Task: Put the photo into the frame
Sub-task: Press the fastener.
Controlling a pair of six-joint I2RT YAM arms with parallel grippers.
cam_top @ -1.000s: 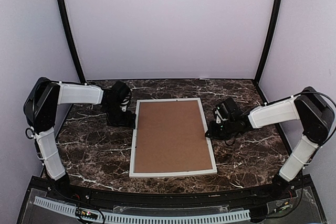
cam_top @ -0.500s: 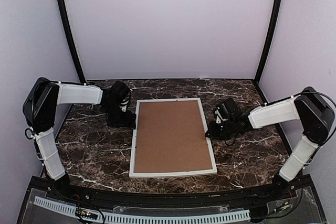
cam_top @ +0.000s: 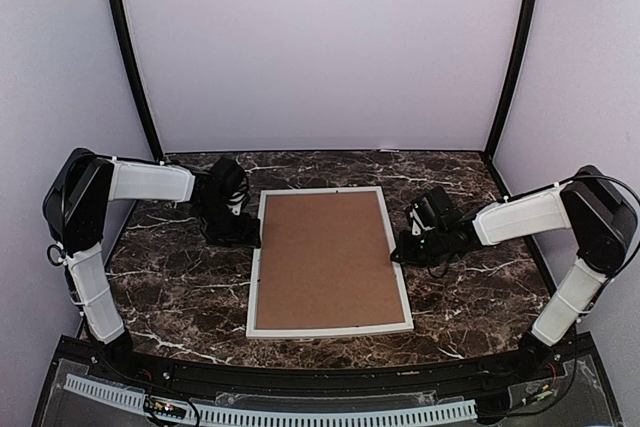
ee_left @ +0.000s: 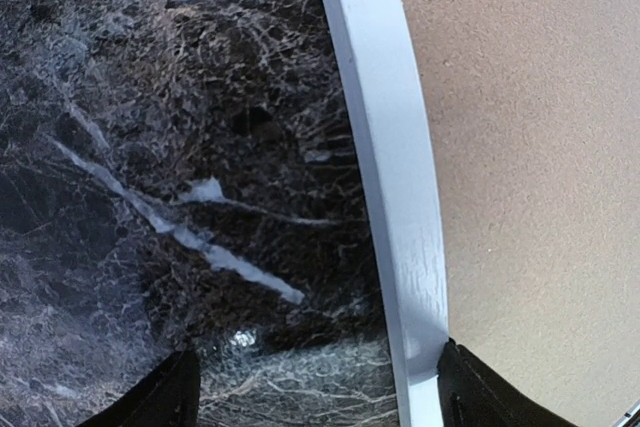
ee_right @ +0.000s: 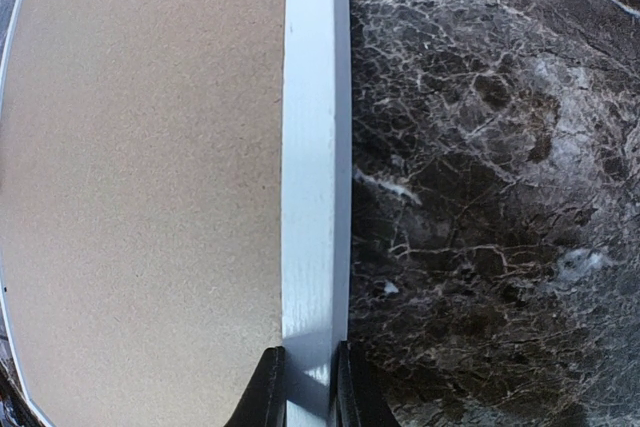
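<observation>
frame (cam_top: 330, 330) is laid flat at the middle of the dark marble table (cam_top: 180, 287), its long rails running from the far side toward the arm bases. its centre is filled from rail to rail by a plain brown cardboard sheet (cam_top: 325, 257), and whatever lies beneath that sheet is hidden.

the left gripper (cam_top: 245, 235) is held low at the left rail, close to the far corner. in the left wrist view its fingers (ee_left: 165, 399) are seen spread wide, one over bare marble and the other over the cardboard, with the white rail passing between them. whether the rail is touched there cannot be told.

the right gripper (cam_top: 400, 250) is set on the right rail, nearer the far end than the near one. in the right wrist view its fingers (ee_right: 268, 392) are drawn in on the rail, one on the cardboard side and one on the marble side, so the rail is pinched across its width.

bare marble is seen around all four outer edges of the frame. broad strips are open on the left and right, each crossed by a low forearm. a narrower band is seen between the far rail and the back wall (cam_top: 320, 47), and another before the table's near edge. the space is closed in by pale walls on three sides, with black posts (cam_top: 130, 57) at the back corners.
</observation>
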